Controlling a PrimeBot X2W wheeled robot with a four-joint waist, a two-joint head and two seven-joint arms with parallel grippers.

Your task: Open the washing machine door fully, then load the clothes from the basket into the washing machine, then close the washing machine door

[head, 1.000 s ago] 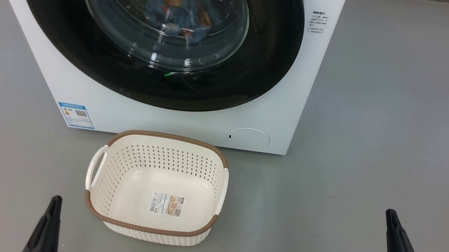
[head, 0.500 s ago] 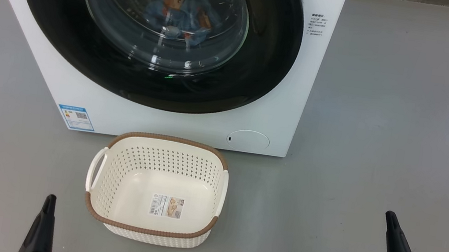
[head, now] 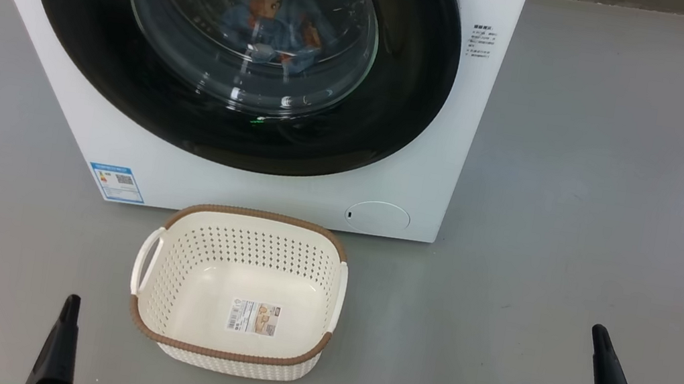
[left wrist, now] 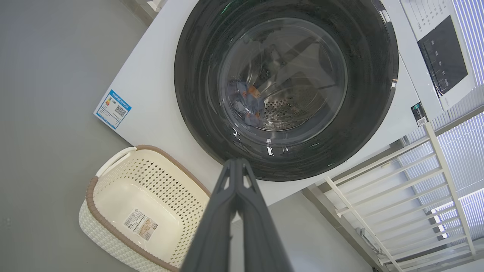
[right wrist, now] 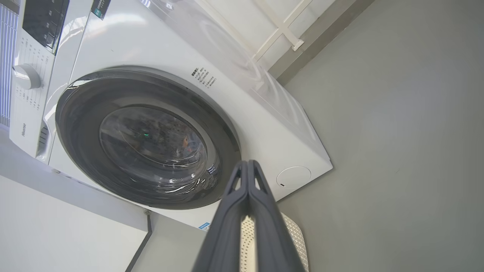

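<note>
A plain grey floor (head: 586, 188), smooth and matte, carries everything here. The washing machine (head: 434, 165) stands square on it at twelve o'clock, a big white box. Its blue sticker (head: 116, 183) is low at the seven o'clock corner of the front, and a round white cap (head: 377, 216) is low at five o'clock. The basket (head: 257, 214) sits upright on the floor at the machine's six o'clock, just beside the front panel; whether they touch I cannot tell. A paper label (head: 253, 318) lies on the basket's bottom.
</note>
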